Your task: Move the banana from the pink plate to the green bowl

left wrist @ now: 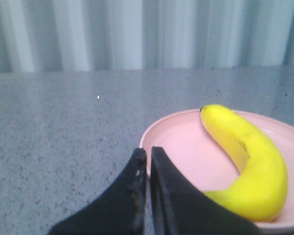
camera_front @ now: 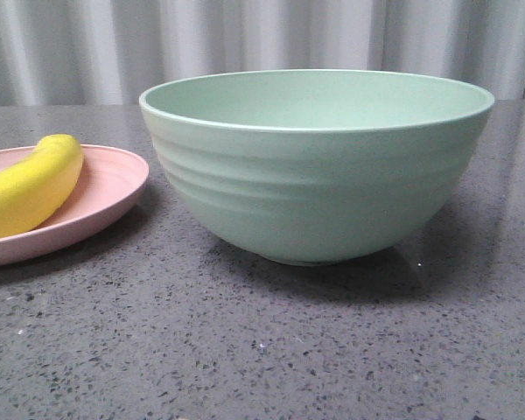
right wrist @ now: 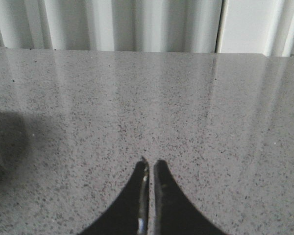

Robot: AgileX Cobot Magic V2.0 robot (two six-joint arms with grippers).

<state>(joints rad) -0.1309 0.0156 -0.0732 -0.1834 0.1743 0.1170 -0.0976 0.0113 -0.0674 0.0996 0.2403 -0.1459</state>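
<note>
Speckled grey stone surface (camera_front: 271, 350) is carrying a deep mint-green ridged bowl (camera_front: 315, 175); the frame edge is cutting off the pale pink round plate (camera_front: 114, 188) and the smooth yellow banana (camera_front: 31, 188) lying on it. Both the left gripper (left wrist: 148, 159) and the right gripper (right wrist: 151, 169) are sitting pinched nearly closed, holding nothing.

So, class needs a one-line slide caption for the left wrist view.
Left gripper, fingers closed, poised at the rim of the pink plate holding the banana on the grey table.

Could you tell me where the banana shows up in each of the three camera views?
Front view: the banana lies at the left edge, on the pink plate.
Left wrist view: it curves across the plate's right part, beside the shut left gripper.
Right wrist view: not in it.
Shared landmark: the pink plate, in both views with the banana.
</note>
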